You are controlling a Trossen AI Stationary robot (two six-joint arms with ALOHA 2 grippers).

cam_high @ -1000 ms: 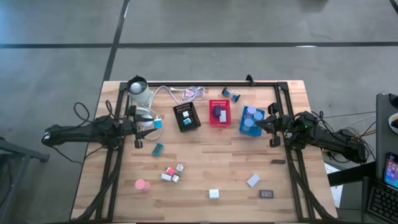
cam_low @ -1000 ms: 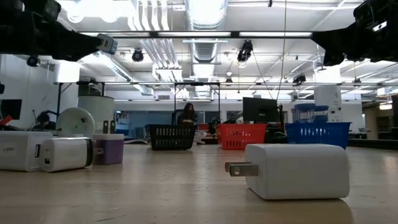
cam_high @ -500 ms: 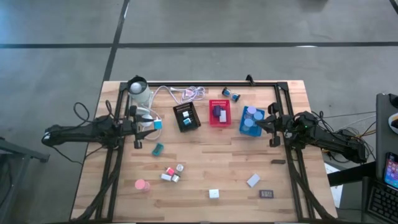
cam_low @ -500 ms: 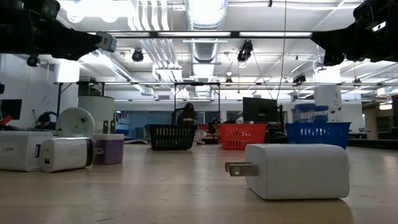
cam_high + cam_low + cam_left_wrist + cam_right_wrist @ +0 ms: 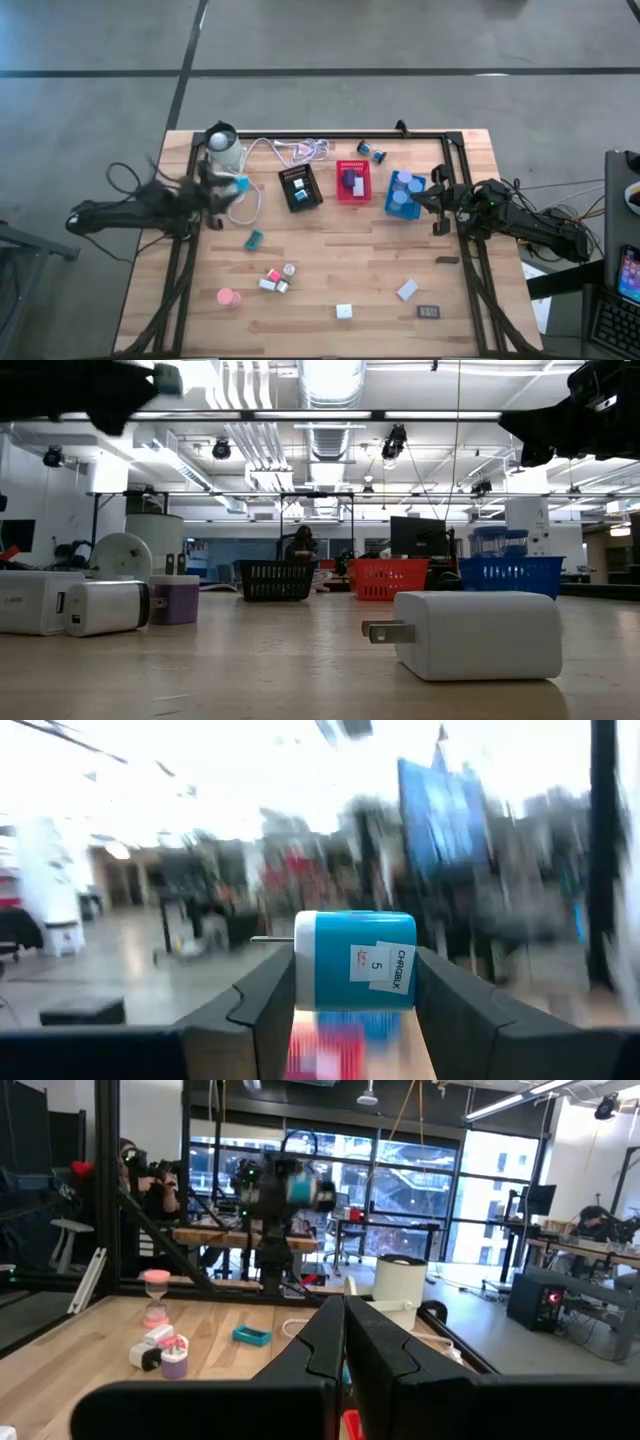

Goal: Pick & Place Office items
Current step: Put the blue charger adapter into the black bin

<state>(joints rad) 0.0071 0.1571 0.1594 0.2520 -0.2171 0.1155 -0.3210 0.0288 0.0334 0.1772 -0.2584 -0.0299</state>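
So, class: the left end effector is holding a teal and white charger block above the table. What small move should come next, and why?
Probably carry it right toward the black tray. The left end effector grips the teal charger block between its fingers, lifted near the table's far left, not yet over any tray. The right end effector waits shut beside the blue tray.

Three trays in a row near the table's far edge, cable behind them, blocks mid-table, charger near the right front corner.
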